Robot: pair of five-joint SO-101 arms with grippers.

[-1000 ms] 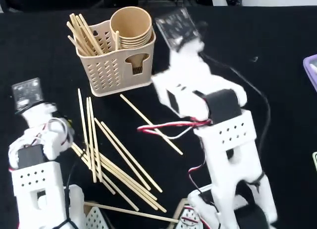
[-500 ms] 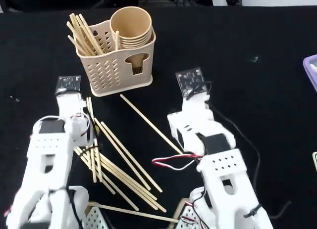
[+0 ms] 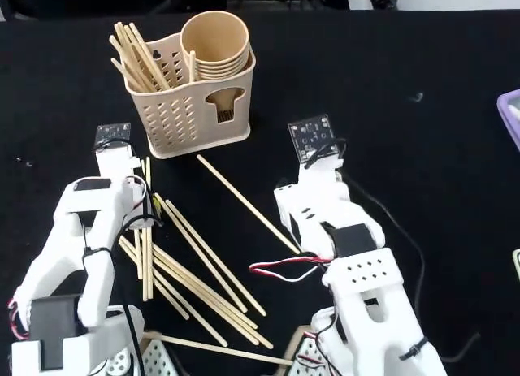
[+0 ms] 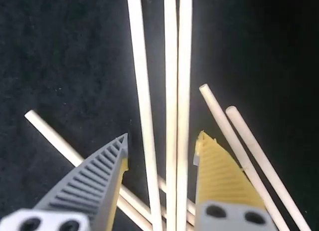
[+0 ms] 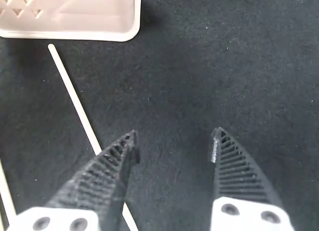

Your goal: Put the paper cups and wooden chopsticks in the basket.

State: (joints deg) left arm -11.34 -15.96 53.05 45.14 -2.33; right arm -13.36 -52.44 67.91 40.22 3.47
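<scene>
A beige slotted basket point(image 3: 195, 108) stands at the back of the black table, holding a stack of paper cups point(image 3: 215, 39) and several wooden chopsticks point(image 3: 134, 55). More loose chopsticks point(image 3: 191, 270) lie fanned out in front of it. My left gripper point(image 4: 162, 141) is open, pointing down with three parallel chopsticks point(image 4: 171, 81) between its fingers. My right gripper point(image 5: 174, 136) is open over bare cloth, beside a single chopstick point(image 5: 75, 99) that lies below the basket's base point(image 5: 75, 21). That single chopstick point(image 3: 248, 204) lies slanted between the two arms.
The left arm point(image 3: 89, 222) stands over the loose pile, the right arm point(image 3: 333, 222) right of the lone chopstick. A purple container point(image 3: 510, 116) shows at the right edge. One chopstick point(image 3: 215, 347) lies across the front by the arm bases.
The left arm swung to the right and came down over the loose chopsticks. The right arm drew back from beside the basket and came down near the single chopstick.
</scene>
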